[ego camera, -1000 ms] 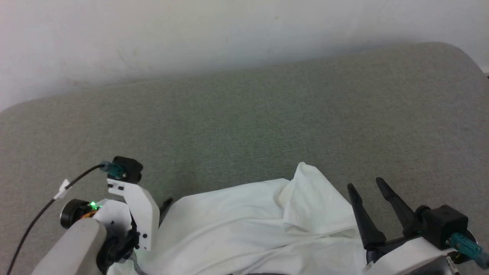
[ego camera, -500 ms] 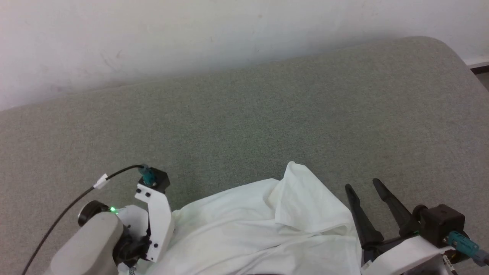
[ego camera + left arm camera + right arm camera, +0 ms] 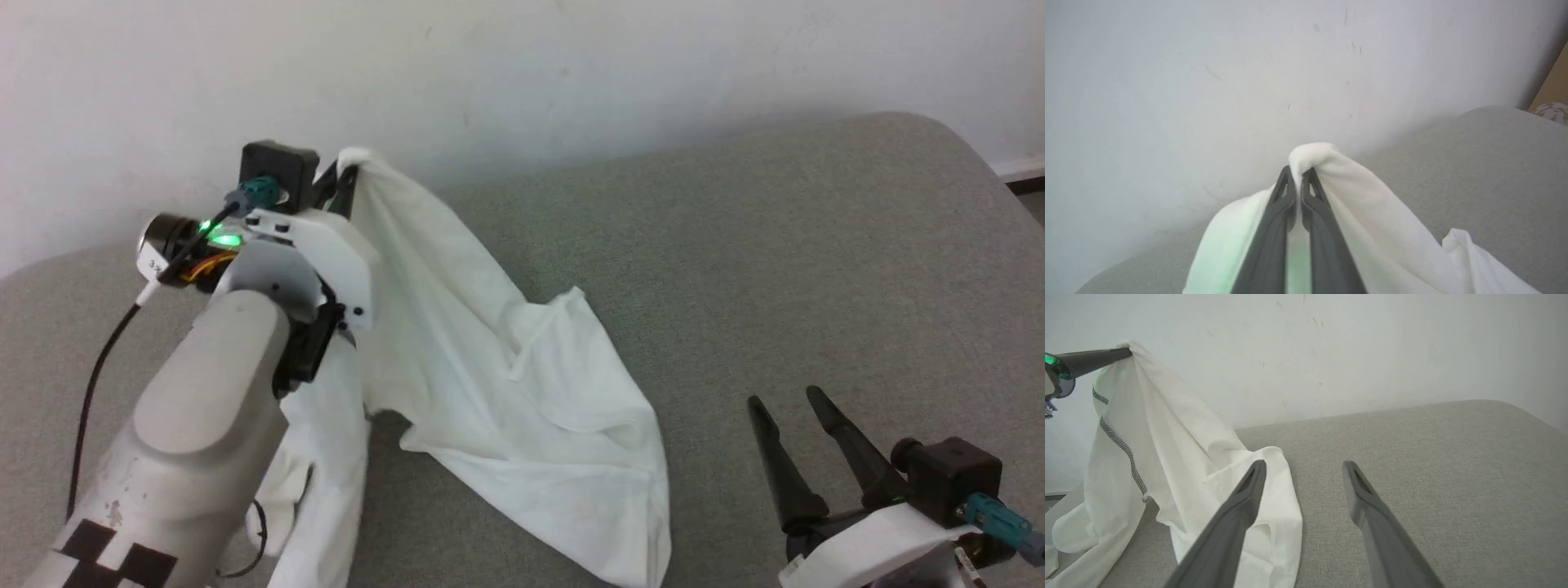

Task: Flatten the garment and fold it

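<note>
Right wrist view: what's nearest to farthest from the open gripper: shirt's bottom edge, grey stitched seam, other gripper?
1. Shirt's bottom edge, low centre.
2. Grey stitched seam, lower left.
3. Left gripper, top left, pinching the shirt.

A grey-green, fabric-covered padded surface [image 3: 735, 245] with a rounded far right corner carries a white shirt [image 3: 522, 392], whose rumpled lower part lies on its near left area while the upper end rises clear of it.
</note>
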Tool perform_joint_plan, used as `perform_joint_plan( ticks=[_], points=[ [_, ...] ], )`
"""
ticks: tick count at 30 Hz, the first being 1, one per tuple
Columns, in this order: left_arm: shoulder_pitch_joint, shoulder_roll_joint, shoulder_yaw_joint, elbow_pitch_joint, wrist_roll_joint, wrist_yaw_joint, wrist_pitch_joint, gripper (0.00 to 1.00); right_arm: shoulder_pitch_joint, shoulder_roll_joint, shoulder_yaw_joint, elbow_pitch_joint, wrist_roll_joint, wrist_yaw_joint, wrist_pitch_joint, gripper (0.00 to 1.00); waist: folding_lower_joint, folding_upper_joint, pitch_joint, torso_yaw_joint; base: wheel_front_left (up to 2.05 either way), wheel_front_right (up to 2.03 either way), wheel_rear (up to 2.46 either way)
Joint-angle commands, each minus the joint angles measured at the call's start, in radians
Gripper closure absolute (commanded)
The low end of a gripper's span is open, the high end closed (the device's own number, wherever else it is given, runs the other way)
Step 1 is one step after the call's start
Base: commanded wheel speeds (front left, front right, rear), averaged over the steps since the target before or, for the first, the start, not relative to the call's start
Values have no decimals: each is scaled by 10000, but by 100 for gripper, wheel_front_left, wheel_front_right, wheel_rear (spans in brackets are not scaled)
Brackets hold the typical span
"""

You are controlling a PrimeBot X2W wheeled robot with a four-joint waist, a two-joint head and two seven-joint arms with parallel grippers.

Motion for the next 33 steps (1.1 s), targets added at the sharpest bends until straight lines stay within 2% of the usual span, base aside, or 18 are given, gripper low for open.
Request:
perform_joint_plan(
  ticks=[1, 4, 10, 13, 17, 18, 19, 20, 23, 26, 33],
  points=[
    [27, -118, -68, -119, 130, 45, -194, 100, 73, 24, -56, 15, 78, -7, 33, 0, 0, 0, -72, 1, 0, 0, 0],
    [614, -334, -526, -758, 192, -127, -324, 100, 234, 24, -207, 9, 126, -7, 54, 0, 0, 0, -137, -5, 0, 0, 0],
    [3240, -741, -2173, -1989, 31, -512, 351, 100, 366, 24, -383, 32, 249, -7, 45, 0, 0, 0, -111, 139, 0, 0, 0],
    [4240, -948, -2846, -2301, -92, -624, 593, 100, 347, 24, -411, 60, 279, -7, 57, 0, 0, 0, -89, 309, 0, 0, 0],
    [4827, -1115, -3495, -2373, -225, -999, 821, 100, 291, 24, -326, 81, 243, -7, 119, 0, 0, 0, -100, 526, 0, 0, 0],
    [4944, -1178, -3614, -2387, -312, -1110, 874, 78, 287, 24, -319, 85, 231, -7, 133, 0, 0, 0, -119, 578, 0, 0, 0],
    [5028, -1219, -3683, -2420, -345, -1155, 845, 11, 284, 24, -309, 88, 220, -7, 147, 0, 0, 0, -143, 615, 0, 0, 0],
    [5084, -1256, -3715, -2499, -329, -1169, 700, 0, 279, 24, -310, 89, 210, -7, 156, 0, 0, 0, -157, 650, 0, 0, 0],
    [5270, -1357, -3492, -2844, -302, -960, -116, 0, 278, 24, -327, 110, 188, -7, 172, 0, 0, 0, -234, 748, 0, 0, 0],
    [5444, -1424, -2853, -3346, -440, -613, -1250, 0, 315, 24, -370, 105, 166, -7, 192, 0, 0, 0, -294, 887, 0, 0, 0],
    [5551, -995, -1042, -4115, -293, 600, -3330, 0, 371, 24, -337, 97, 121, -7, 266, 0, 0, 0, -355, 1209, 0, 0, 0]
  ],
)
